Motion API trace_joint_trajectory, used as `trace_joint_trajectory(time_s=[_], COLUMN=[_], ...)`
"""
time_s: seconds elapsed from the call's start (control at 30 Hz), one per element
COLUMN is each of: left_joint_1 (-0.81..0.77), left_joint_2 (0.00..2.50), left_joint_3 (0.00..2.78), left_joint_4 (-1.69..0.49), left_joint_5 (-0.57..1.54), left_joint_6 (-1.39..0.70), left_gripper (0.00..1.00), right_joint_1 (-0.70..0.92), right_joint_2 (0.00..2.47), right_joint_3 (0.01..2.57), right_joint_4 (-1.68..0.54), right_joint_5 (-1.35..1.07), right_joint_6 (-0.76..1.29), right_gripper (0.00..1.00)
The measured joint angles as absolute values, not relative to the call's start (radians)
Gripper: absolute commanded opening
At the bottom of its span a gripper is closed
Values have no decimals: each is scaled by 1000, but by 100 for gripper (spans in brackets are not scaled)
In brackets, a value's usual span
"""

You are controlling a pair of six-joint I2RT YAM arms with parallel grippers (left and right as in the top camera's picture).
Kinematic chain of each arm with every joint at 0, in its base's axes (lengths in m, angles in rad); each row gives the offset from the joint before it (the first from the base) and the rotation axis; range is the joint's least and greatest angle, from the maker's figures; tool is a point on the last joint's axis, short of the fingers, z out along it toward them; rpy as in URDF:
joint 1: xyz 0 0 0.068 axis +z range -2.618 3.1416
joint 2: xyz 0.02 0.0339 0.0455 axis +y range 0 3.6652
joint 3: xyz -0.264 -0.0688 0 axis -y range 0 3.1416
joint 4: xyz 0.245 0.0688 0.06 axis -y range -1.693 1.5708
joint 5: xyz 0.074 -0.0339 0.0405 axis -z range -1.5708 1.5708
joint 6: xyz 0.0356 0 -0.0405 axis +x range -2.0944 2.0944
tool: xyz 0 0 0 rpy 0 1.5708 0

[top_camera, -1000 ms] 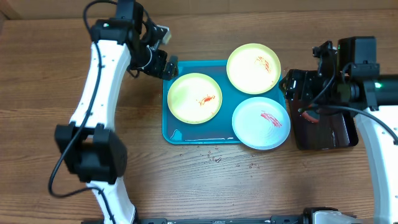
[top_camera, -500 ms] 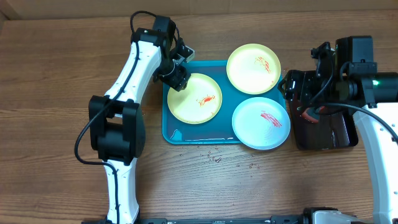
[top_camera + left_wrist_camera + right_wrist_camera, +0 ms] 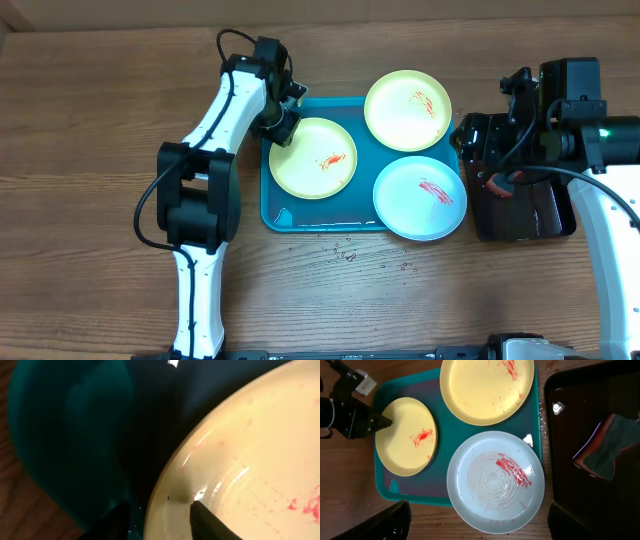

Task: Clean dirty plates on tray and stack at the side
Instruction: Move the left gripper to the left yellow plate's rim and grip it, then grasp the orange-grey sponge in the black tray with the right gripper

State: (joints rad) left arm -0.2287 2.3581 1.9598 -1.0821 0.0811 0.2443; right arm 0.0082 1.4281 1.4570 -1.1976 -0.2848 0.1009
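The turquoise tray point(image 3: 275, 215) holds three plates with red smears. My left gripper point(image 3: 283, 130) is at the far left edge of the left yellow-green plate point(image 3: 313, 157). In the left wrist view its jaws point(image 3: 165, 522) straddle that plate's rim point(image 3: 250, 460), one finger inside, one outside over the tray point(image 3: 75, 435), with a small gap showing. The back yellow-green plate point(image 3: 407, 110) and the pale blue plate point(image 3: 420, 197) overhang the tray's edges. My right gripper point(image 3: 478, 140) hangs wide open, empty, high above the pale blue plate point(image 3: 495, 480).
A glossy black tray point(image 3: 540, 215) sits right of the turquoise one, with a sponge point(image 3: 607, 447) lying in it. Small droplets point(image 3: 345, 252) spot the wooden table in front of the tray.
My left arm swung right and down to the left plate's rim, and its jaws narrowed around it. The right arm has stayed in place.
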Motion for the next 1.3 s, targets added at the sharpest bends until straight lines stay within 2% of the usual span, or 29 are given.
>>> trace_joint_trajectory(time_s=[0.1, 0.17, 0.43, 0.63, 0.9, 1.07, 1.3], left_joint_1=[-234, -234, -236, -236, -236, -236, -236], left_joint_2=[2359, 2359, 2358, 2358, 2358, 2358, 2358], left_joint_3=[1959, 1959, 1959, 1959, 1959, 1959, 1959], left_joint_4=[-1089, -1096, -1209, -1282, -1271, -1271, -1267], left_joint_5=[78, 76, 85, 93, 121, 127, 127], left_joint_6=[201, 171, -31, -184, -242, -254, -257], left_gripper=[12, 4, 4, 4, 4, 4, 4], right_joint_1=[8, 8, 8, 8, -5, -129, -241], right_joint_2=[1428, 1428, 1428, 1428, 1428, 1432, 1563], right_joint_3=[1457, 1457, 1457, 1457, 1457, 1457, 1459], right_joint_4=[-1197, -1197, -1196, -1188, -1198, -1208, -1211], right_joint_5=[-285, -285, -285, -257, -167, -134, -114], right_joint_6=[101, 101, 108, 196, 308, 362, 365], right_gripper=[88, 88, 79, 79, 77, 70, 70])
